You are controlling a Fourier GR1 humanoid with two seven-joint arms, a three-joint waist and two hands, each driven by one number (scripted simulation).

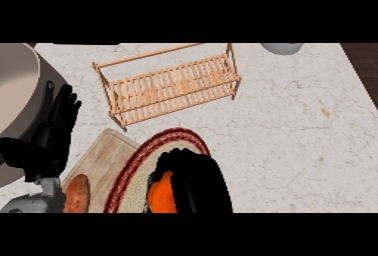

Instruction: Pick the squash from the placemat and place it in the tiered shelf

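So our right hand (190, 172) is down at the bottom of the view, fingers curled over the squash (161, 196), which only shows as an orange patch peeking out on the hand's left side. The squash is over the placemat (136, 160), an oval with a dark red border; we can't tell if it's touching it. The placemat overlaps a wooden cutting board (100, 152) on its left, and a brownish sweet potato lies at that board's lower end. Farther up the tabletop (295, 125) stands the tiered shelf (173, 82), all wooden slats, well apart from the hand, with the placemat's far rim and a strip of marble between. Our left hand (53, 132) rests at the left edge, fingers straight, overlapping a big grey pot (15, 90). A pale bowl (282, 47) sits at the top edge.
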